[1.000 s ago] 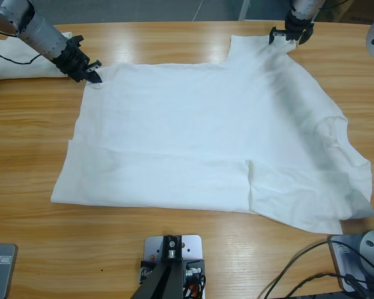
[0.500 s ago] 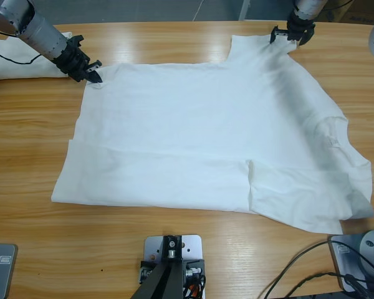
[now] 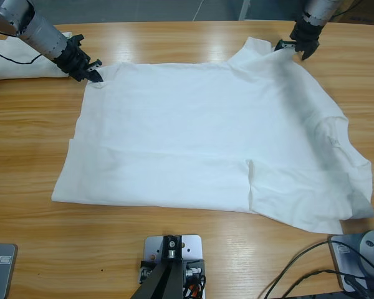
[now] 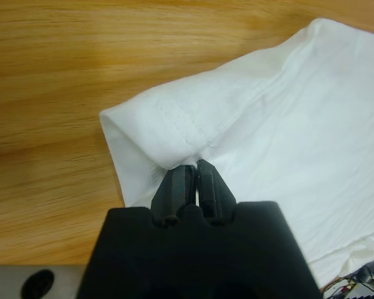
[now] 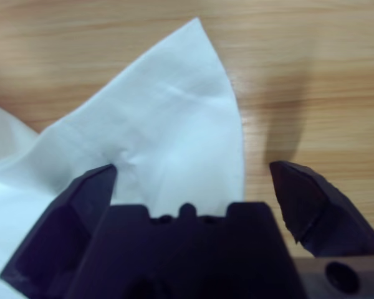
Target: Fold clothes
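Jaws first: pinched tight on a hemmed corner at the left gripper (image 4: 195, 177), spread wide with a loose cloth point lying between them at the right gripper (image 5: 193, 187). Then down in size. Long wooden table (image 3: 174, 249), bare plank all round. Big white T-shirt (image 3: 199, 137) spread flat across the middle, back corners reaching to both grippers, near edge doubled over, right side rumpled into soft ridges. Second white garment (image 3: 12, 62) bunched at the far left edge, out of the way, probably waiting its turn. Left corner clamped, likely as an anchor to keep the cloth taut. Right corner peaked but ungripped, apparently awaiting a fresh bite before any fold.
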Controlling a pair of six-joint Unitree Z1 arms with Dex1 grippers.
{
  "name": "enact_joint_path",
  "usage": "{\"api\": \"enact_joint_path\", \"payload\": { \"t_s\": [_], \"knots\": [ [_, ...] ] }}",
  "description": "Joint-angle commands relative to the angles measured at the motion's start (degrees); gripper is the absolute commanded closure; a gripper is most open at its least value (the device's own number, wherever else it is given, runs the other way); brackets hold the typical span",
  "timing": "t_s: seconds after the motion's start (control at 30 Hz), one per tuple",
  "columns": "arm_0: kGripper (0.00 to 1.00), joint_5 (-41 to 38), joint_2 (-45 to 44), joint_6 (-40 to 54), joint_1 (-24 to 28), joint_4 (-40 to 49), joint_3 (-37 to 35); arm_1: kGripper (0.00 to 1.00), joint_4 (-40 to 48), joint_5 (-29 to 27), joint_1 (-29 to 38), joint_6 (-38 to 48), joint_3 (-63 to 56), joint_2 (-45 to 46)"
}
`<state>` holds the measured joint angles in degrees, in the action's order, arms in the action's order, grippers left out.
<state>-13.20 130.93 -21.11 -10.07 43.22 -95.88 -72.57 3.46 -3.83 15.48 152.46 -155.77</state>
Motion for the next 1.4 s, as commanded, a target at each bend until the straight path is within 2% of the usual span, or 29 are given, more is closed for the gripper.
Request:
{"api": "enact_joint_path", "payload": {
  "t_s": [0.03, 0.07, 0.1, 0.17, 0.23, 0.27, 0.37, 0.4, 0.43, 0.53, 0.67, 0.73, 0.87, 1.1, 1.27, 1.4],
  "knots": [
    [1.0, -0.9, 3.1, 0.7, 0.3, -0.7, 2.7, 0.02, -1.1, 0.2, -1.6, 3.6, 28.6, -0.7],
    [1.0, -0.9, 3.1, 0.7, 0.3, -0.7, 2.7, 0.09, -0.7, 0.3, -1.9, 4.0, 29.0, -1.3],
    [1.0, -1.0, 3.1, 0.8, 0.3, -0.7, 2.8, 0.244, 0.1, 0.6, -2.0, 4.3, 29.0, -1.9],
    [1.0, -1.0, 3.1, 0.8, 0.3, -0.7, 2.7, 0.469, 1.5, 3.0, -2.4, 4.9, 29.1, -2.9],
    [1.0, -1.1, 3.1, 0.8, 0.3, -0.7, 2.7, 0.662, 2.8, 5.1, -2.7, 5.0, 29.2, -3.7],
    [1.0, -1.1, 3.1, 1.0, 0.3, -0.7, 2.7, 0.725, 3.3, 5.5, -2.7, 5.0, 29.2, -3.9],
    [1.0, -1.2, 3.1, 1.1, 0.3, -0.7, 2.8, 0.739, 4.6, 6.9, -2.7, 5.3, 29.4, -4.1],
    [1.0, -1.2, 3.1, 1.1, 0.3, -0.7, 2.8, 0.767, 4.8, 7.2, -2.7, 5.4, 29.4, -4.2],
    [1.0, -1.2, 3.1, 1.1, 0.3, -0.7, 2.8, 0.843, 5.0, 7.5, -2.7, 5.5, 29.4, -4.2],
    [1.0, -1.2, 3.1, 1.1, 0.3, -0.7, 2.8, 0.888, 5.1, 8.4, -2.8, 6.2, 29.5, -4.0],
    [1.0, -1.2, 3.1, 1.1, 0.3, -0.7, 2.8, 0.896, 5.5, 8.9, -2.8, 6.2, 29.8, -3.8],
    [1.0, -1.2, 3.1, 1.1, 0.3, -0.7, 2.8, 1.0, 6.1, 9.2, -2.8, 4.0, 30.5, -3.8],
    [1.0, -1.2, 3.1, 1.1, 0.3, -0.7, 2.9, 1.0, 10.3, 10.4, -2.8, -2.1, 31.9, -4.1],
    [1.0, -1.1, 2.4, -0.1, 1.5, -1.6, 2.8, 1.0, 17.0, 18.3, -2.9, -2.4, 32.5, -4.3],
    [1.0, -1.4, -0.3, -2.1, 5.3, -1.7, 0.5, 1.0, 10.0, 19.8, -2.9, -3.3, 33.0, -1.2],
    [1.0, -2.7, -3.7, -2.9, 7.2, -1.7, 0.8, 1.0, -1.0, 20.1, -2.9, -4.6, 33.0, 3.2]
  ]
}}
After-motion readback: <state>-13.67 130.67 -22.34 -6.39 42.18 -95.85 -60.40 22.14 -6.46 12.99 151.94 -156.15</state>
